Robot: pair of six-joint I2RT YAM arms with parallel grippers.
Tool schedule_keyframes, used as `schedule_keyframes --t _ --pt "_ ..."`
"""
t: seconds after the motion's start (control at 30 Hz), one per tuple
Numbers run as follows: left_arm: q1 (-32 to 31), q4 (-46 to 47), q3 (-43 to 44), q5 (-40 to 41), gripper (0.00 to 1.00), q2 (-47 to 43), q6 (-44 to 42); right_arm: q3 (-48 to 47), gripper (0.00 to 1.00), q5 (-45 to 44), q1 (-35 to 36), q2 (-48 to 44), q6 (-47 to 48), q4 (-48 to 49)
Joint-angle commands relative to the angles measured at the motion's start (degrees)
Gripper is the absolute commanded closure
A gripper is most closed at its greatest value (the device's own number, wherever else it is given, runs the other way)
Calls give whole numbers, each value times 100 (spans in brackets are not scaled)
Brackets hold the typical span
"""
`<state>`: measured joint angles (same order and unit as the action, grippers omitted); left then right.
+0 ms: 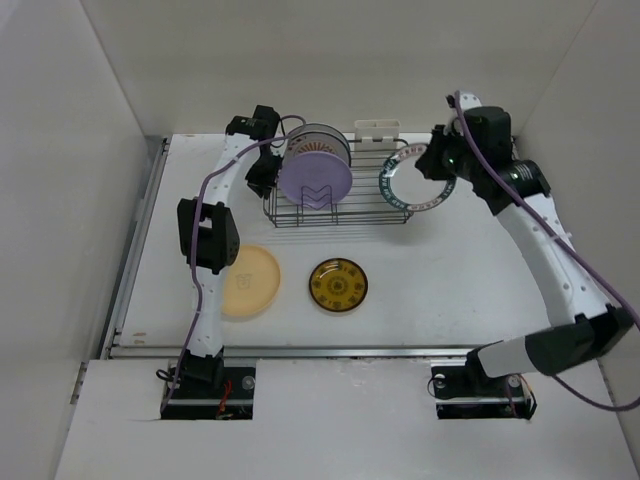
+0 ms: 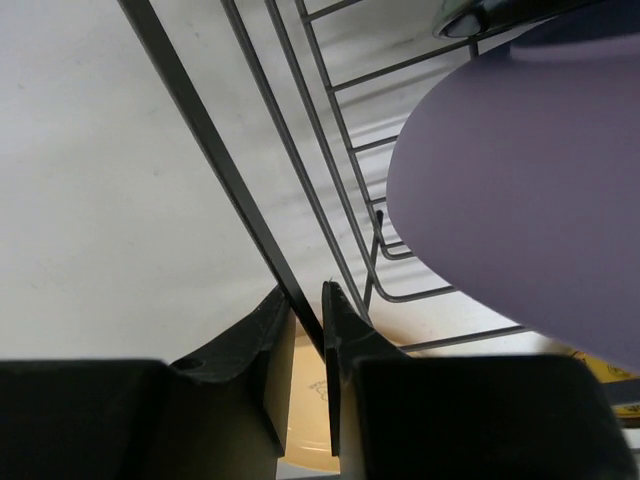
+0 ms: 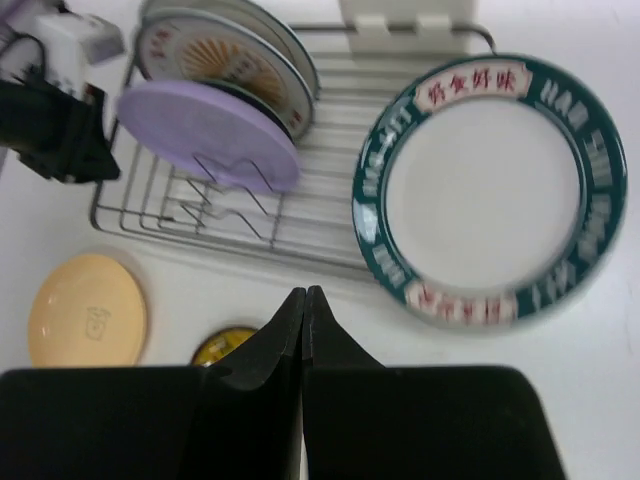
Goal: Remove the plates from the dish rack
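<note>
The dark wire dish rack (image 1: 345,205) stands at the back of the table. A lavender plate (image 1: 315,180) stands upright in its left half, with white plates with dark patterned rims (image 1: 322,140) behind it. A white plate with a teal lettered rim (image 1: 418,180) leans at the rack's right end. A pale yellow plate (image 1: 250,283) and a small ochre plate (image 1: 338,284) lie flat on the table in front. My left gripper (image 2: 308,300) is shut on the rack's left rim wire (image 2: 200,120), beside the lavender plate (image 2: 530,190). My right gripper (image 3: 304,295) is shut and empty, hovering above the teal-rimmed plate (image 3: 485,190).
A white plastic cup (image 1: 378,130) is clipped to the rack's back rim. White walls close in the table at the back and both sides. A metal rail (image 1: 300,352) runs along the near edge.
</note>
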<state>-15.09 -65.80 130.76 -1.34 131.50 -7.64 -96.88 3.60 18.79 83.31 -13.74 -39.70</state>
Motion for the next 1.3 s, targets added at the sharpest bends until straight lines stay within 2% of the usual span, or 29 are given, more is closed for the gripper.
schedule_keyframes --t 0.0,0.03,0.17,0.3,0.33,0.37,0.47,0.57,0.6,0.7,0.87,1.0,1.17,1.27 --pt "-161 762 108 38 100 -248 -274 791 100 54 -217 -876 -497 -538" --pt "-161 762 108 38 100 -248 -273 1420 100 54 -217 -1034 -559 -538" --pt "-222 762 108 90 100 -301 -273 2636 100 -218 -331 -1467 -805 -4" --pt "-222 762 55 152 100 -362 -273 2902 99 -70 -464 -1467 -1271 303" --pt "-222 762 55 152 100 -362 -273 2903 91 -70 -516 -1467 -1463 392" --pt "-274 762 -15 152 100 -362 -273 2955 72 -122 -516 -1467 -1570 471" --pt "-336 814 -129 214 100 -415 -343 2781 48 -578 -832 -1387 -1816 525" --pt "-451 814 -261 275 100 -468 -396 2491 42 -720 -1280 -1133 -2184 447" --pt "-451 814 -261 275 100 -468 -396 2429 35 -720 -1420 -1046 -2316 385" --pt "-451 814 -314 328 100 -520 -396 2376 24 -878 -2088 -545 -3026 244" --pt "-451 867 -314 328 100 -468 -396 2333 20 -597 -3046 518 -3864 937" --pt "-451 867 -314 389 100 -468 -396 1990 20 -825 -3381 1440 -4145 1271" --pt "-398 814 -314 389 100 -415 -344 1567 20 -483 -3610 2382 -4294 1394" --pt "-345 814 -261 389 100 -415 -291 1567 26 -202 -3663 2786 -4400 1981"
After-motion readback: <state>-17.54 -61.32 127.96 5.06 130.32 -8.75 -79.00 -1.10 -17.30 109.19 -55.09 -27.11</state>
